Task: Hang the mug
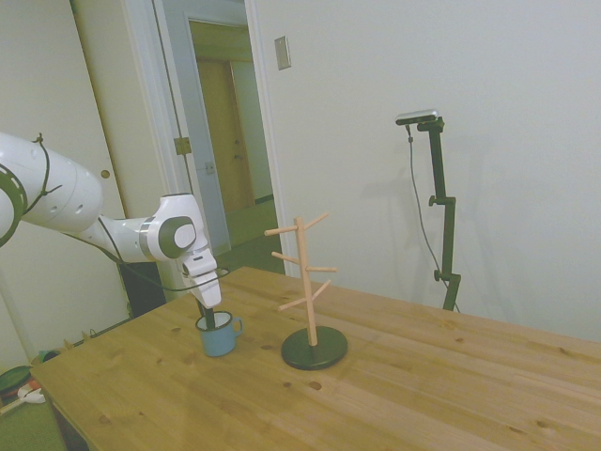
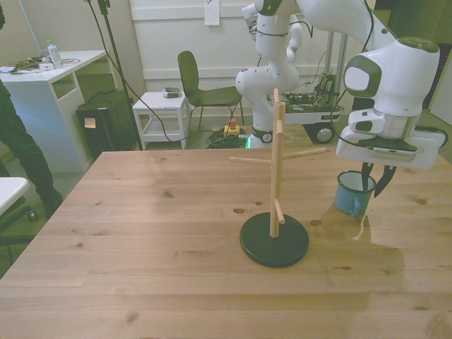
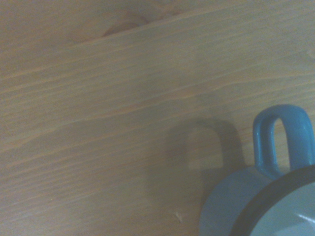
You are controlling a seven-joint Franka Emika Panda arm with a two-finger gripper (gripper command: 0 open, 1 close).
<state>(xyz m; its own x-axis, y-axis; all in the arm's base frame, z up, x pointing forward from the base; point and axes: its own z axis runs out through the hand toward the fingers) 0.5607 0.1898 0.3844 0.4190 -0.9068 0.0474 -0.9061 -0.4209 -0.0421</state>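
The small blue mug [image 1: 219, 339] [image 2: 351, 199] stands upright on the wooden table [image 2: 141, 233], at the front view's right. My gripper [image 1: 208, 316] [image 2: 373, 182] reaches down from above, one finger inside the mug and one outside, closing around the wall on the side away from the peg stand. The wooden peg stand [image 1: 306, 282] [image 2: 275, 166] rises on a dark round base beside the mug and is much taller than it. None of its pegs carries anything. Up close, the wrist view shows the mug's [image 3: 231, 209] dark rim and loop handle [image 3: 283, 137] over bare wood.
A person's dark-clothed leg [image 2: 18, 145] shows at the front view's left edge, beside a white desk [image 2: 49, 78]. Behind the table stand a chair [image 2: 201, 88] and a small white cart [image 2: 161, 113]. The side view has an open doorway behind the arm.
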